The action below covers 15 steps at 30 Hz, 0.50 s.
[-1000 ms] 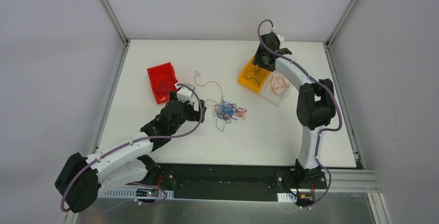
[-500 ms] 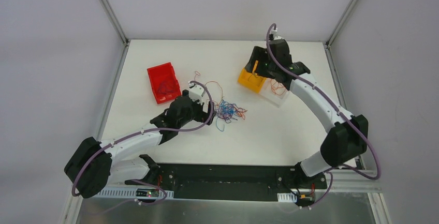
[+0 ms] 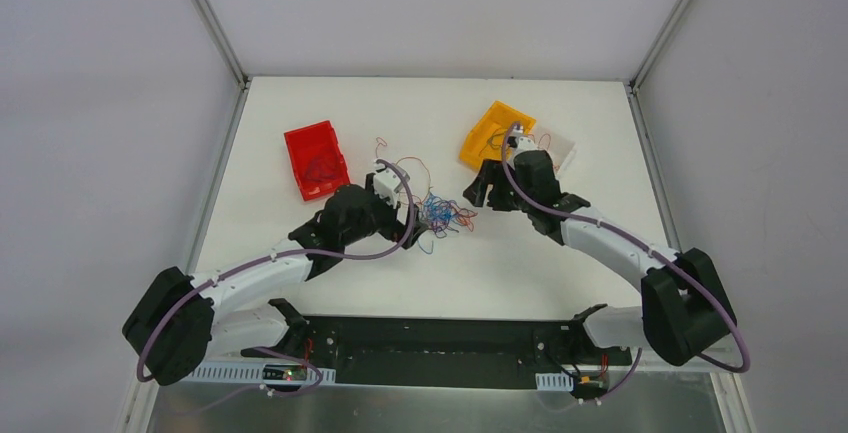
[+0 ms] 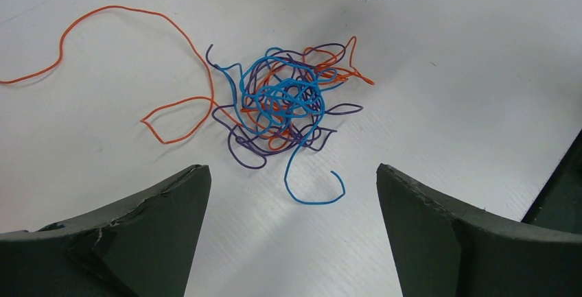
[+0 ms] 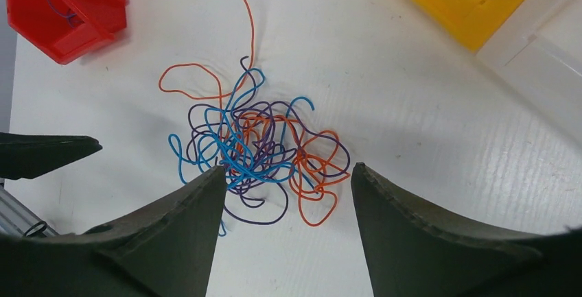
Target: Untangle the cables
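cables (image 4: 285,101) tangled, between left claw (image 4: 289,173), right claw (image 5: 288,170)

no readable text, labels, brands, numbers or signs on anything in any view.

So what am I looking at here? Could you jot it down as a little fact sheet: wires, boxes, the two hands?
wires: blue, purple and orange wires in one tangled clump on the white table
orange strand: a long orange strand trails out of the clump
left hand: left hand open, empty, facing the clump
right hand: right hand open, empty, over the clump's other side
red box: red box left of the clump, some wire inside
yellow box: yellow box far right of the clump
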Available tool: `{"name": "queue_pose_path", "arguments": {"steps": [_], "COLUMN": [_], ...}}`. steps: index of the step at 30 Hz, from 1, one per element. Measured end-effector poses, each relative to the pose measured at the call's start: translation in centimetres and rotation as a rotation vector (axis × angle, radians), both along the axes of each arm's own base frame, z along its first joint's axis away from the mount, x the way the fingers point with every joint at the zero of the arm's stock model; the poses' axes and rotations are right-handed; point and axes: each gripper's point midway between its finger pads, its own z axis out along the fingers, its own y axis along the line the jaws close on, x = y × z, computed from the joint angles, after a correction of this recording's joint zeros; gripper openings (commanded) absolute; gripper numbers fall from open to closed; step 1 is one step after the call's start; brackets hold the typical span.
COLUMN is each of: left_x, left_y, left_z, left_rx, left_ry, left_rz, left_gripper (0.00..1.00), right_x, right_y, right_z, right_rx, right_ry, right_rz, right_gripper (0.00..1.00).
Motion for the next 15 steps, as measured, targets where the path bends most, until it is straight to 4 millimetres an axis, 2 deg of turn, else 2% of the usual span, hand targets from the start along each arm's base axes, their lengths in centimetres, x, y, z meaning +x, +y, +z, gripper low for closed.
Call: {"name": "queue_pose_path", "arguments": {"steps": [3, 11, 15], "left_x": [-0.1, 0.1, 0.6], "left_y": [-0.4, -1.6, -2.2], "left_z": [-0.2, -3.2, -2.7], "left_rx": [0.000, 0.088, 0.098], "left_ry": [-0.002, 0.069, 0.069], "left_rz": [-0.029, -0.093, -0.108], "left_gripper": [0.92, 0.88, 0.85], "right_x": [0.0, 1.4, 1.7], "right_y": [-0.1, -0.7, -1.1], "right_z": [0.1, 0.6, 1.4], "right_rx": [0.030, 0.063, 0.076], "right_ry": [-0.063, -0.154, -0.187], "right_rz": [-0.007, -0.085, -0.117], "right_gripper": [0.70, 0.70, 0.70]}}
